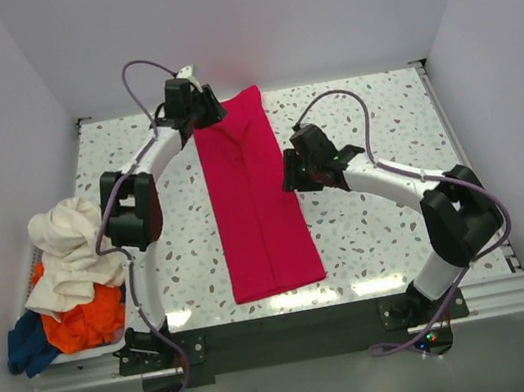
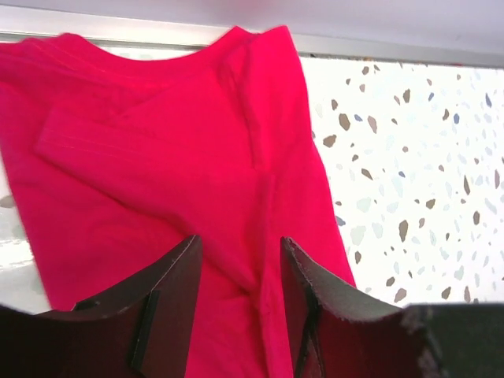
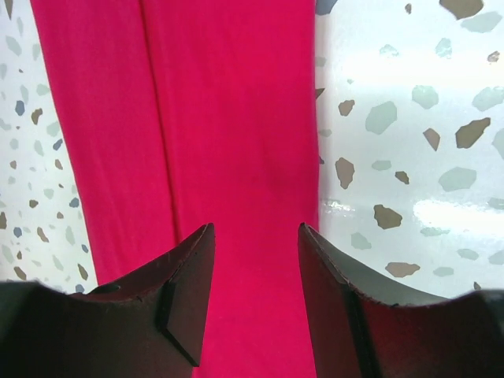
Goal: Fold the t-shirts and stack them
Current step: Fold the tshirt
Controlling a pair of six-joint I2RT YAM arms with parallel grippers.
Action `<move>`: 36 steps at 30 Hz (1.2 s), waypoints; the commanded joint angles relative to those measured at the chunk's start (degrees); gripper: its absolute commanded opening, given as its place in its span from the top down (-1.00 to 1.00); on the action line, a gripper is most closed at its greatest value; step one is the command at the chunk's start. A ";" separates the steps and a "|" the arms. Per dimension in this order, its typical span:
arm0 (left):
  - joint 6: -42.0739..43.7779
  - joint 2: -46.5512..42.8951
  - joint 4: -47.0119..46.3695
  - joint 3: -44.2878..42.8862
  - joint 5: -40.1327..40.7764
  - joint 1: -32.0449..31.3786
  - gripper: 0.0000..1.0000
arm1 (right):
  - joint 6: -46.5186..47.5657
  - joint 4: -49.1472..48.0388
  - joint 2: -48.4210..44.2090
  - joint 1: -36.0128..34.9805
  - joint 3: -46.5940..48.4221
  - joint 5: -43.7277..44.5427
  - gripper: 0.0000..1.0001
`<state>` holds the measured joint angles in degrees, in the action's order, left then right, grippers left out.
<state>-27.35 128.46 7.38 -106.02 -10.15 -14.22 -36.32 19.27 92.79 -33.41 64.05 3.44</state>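
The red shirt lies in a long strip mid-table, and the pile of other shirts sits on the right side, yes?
No: the pile of other shirts sits on the left side, per the top view. The red shirt is as you say.

Overhead camera first: it hangs high behind the arm bases (image 1: 158,354), looking down and forward over the whole speckled tabletop (image 1: 389,224), everything small and far off. Now the left wrist camera: it rides right behind the left gripper (image 2: 240,239), very close to the cloth, peering past the dark jaws along the far end of the crimson t-shirt (image 2: 157,157) toward the back wall (image 2: 354,20). The right wrist camera sits behind the right gripper (image 3: 256,227), aimed down at a slant, close over the shirt's middle and right edge. All three share that red strip; the overhead view alone takes in both grippers above it, left one far, right one nearer.
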 commanded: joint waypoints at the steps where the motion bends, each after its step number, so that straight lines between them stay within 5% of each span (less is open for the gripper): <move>1: 5.11 0.03 -0.79 -1.73 4.52 -3.79 0.03 | 1.34 -2.48 0.98 0.01 0.37 -2.83 0.00; 15: 13.90 5.92 5.28 -5.25 26.49 -11.44 0.04 | 0.54 -6.70 4.41 0.01 -4.28 -5.20 0.02; 36: 14.70 4.34 3.79 -0.60 26.06 -13.56 0.20 | 0.54 -7.66 5.82 0.01 -5.25 -4.85 0.02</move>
<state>-13.67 134.72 12.99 -106.87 15.29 -27.59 -35.99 13.61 98.26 -33.41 59.09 -1.06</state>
